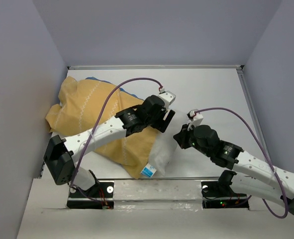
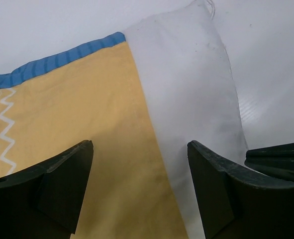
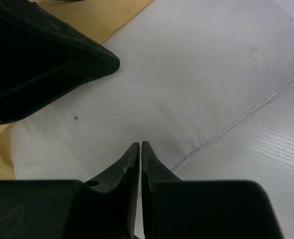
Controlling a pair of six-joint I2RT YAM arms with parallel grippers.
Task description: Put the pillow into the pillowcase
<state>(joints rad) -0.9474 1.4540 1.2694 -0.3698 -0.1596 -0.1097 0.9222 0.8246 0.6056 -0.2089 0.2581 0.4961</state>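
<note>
The left arm reaches across the yellow pillowcase [image 1: 87,112], its claw [image 2: 139,149] spread wide above the case's open edge. The right arm bends in beside it, its claw [image 3: 140,145] closed, tips together in the air above the pillow's edge, pinching no fabric. The pillow lies on the table [image 1: 211,89], partly inside the pillowcase, with one white end sticking out.

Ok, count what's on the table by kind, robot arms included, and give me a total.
pillow: 1
pillowcase: 1
robot arms: 2, the left arm and the right arm
total: 4
</note>
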